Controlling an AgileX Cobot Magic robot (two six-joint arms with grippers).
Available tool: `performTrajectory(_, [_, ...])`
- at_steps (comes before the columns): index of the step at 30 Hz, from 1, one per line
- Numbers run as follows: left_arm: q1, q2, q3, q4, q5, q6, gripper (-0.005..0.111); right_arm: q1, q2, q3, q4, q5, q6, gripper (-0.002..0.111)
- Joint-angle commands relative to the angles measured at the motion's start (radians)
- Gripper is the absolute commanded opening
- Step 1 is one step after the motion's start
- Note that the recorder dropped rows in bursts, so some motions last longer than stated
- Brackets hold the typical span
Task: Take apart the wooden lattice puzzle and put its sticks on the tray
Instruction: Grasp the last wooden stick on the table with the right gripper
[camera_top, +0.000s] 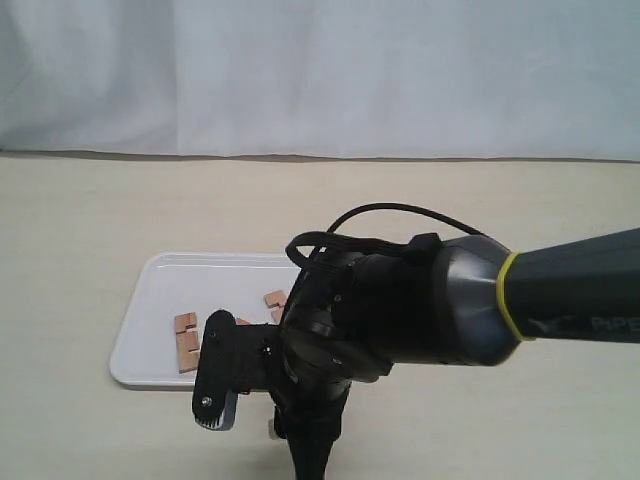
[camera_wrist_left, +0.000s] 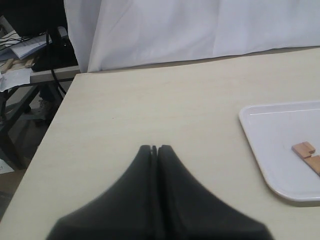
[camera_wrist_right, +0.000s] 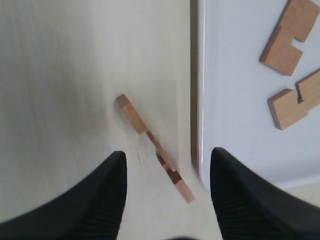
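No assembled lattice puzzle shows; its sticks lie apart. One light-brown notched stick (camera_wrist_right: 154, 146) stands on its edge on the table, just outside the rim of the white tray (camera_wrist_right: 235, 110). My right gripper (camera_wrist_right: 169, 155) hangs open over it, with one finger on each side of the stick's near end and apart from it. More sticks (camera_wrist_right: 287, 37) (camera_wrist_right: 295, 102) lie in the tray. In the exterior view the right arm covers the tray's (camera_top: 160, 300) near right part, and sticks (camera_top: 185, 342) (camera_top: 274, 298) show inside it. My left gripper (camera_wrist_left: 154, 148) is shut on nothing over bare table, left of the tray (camera_wrist_left: 280, 130).
A white cloth backdrop hangs behind the beige table. In the left wrist view the table's left edge (camera_wrist_left: 55, 130) drops off, with a cluttered shelf (camera_wrist_left: 30, 55) beyond it. A stick (camera_wrist_left: 304, 149) lies near the tray's left end.
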Motion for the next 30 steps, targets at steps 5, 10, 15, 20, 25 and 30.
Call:
performTrajectory(5, [0.000,-0.002,0.003,-0.002,-0.010,-0.006,0.000,-0.008,0.000,-0.003,0.011,-0.073,-0.165,0.049])
performTrajectory(10, [0.000,-0.002,0.003,-0.002,-0.010,-0.006,0.000,-0.008,0.035,0.000,0.011,-0.056,-0.192,0.049])
performTrajectory(15, [0.000,-0.002,0.003,-0.002,-0.010,-0.006,0.000,-0.008,0.076,0.000,-0.008,-0.056,-0.192,0.049])
performTrajectory(20, [0.000,-0.002,0.003,-0.002,-0.010,-0.006,0.000,-0.008,0.088,0.000,-0.018,-0.065,-0.219,0.025])
performTrajectory(25, [0.000,-0.002,0.003,-0.002,-0.010,-0.006,0.000,-0.008,0.088,0.000,-0.018,-0.048,-0.191,0.005])
performTrajectory(30, [0.000,-0.002,0.003,-0.002,-0.010,-0.006,0.000,0.020,0.033,0.000,-0.018,-0.033,-0.193,0.005])
